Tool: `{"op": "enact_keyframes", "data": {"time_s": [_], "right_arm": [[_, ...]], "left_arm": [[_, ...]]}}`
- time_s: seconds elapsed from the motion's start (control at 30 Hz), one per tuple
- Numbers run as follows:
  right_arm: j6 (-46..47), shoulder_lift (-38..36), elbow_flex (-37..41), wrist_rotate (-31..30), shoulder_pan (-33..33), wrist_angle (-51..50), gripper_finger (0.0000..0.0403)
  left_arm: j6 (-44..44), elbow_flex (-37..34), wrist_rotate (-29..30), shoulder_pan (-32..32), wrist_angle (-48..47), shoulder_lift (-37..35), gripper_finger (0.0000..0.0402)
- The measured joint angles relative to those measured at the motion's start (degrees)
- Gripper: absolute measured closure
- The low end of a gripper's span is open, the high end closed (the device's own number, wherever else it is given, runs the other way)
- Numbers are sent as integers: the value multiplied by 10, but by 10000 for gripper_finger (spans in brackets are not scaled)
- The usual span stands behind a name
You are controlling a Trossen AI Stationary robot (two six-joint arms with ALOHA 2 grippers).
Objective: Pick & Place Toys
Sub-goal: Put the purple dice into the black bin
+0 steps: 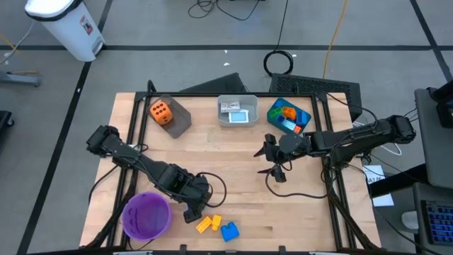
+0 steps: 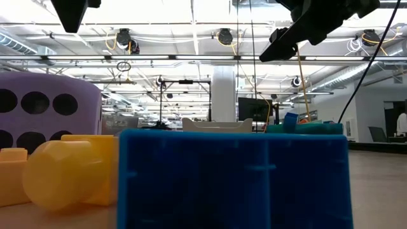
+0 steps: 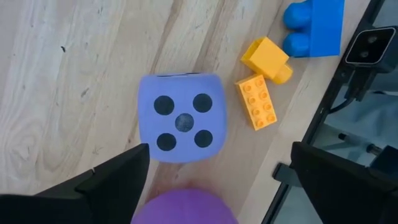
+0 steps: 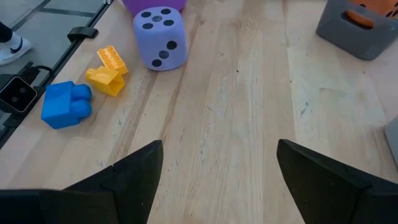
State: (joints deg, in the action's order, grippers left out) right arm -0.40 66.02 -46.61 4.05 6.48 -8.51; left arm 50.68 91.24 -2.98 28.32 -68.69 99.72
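Observation:
A purple dotted die [image 3: 180,118] rests on the wooden table next to the purple bowl [image 1: 146,214], five dots up. My left gripper [image 3: 219,163] hangs above it, pointing down, open wide; its fingers stand apart from the die. In the high view the left gripper [image 1: 192,207] hides the die. Two yellow bricks [image 1: 207,224] and a blue brick [image 1: 229,231] lie near the table's front edge. An orange die [image 1: 161,111] sits in the grey bin. My right gripper [image 1: 272,159] waits open above the table's middle right, holding nothing.
At the back stand the grey bin [image 1: 177,117], a white bin [image 1: 237,111] with cards and a teal bin [image 1: 288,115] holding bricks. A black cable loops in the air from the left arm's wrist. Bare wood lies between the two grippers.

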Motion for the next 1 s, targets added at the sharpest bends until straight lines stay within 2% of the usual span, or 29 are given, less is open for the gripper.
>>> {"op": "enact_keyframes", "data": {"time_s": [0.43,0.7,1.0], "right_arm": [[12,0,0,0,0,-2,99],[12,0,0,0,0,-4,99],[12,0,6,0,0,3,99]], "left_arm": [[29,0,5,1,-6,0,3],[-12,0,6,9,16,0,2],[-41,0,42,11,18,27,2]]}}
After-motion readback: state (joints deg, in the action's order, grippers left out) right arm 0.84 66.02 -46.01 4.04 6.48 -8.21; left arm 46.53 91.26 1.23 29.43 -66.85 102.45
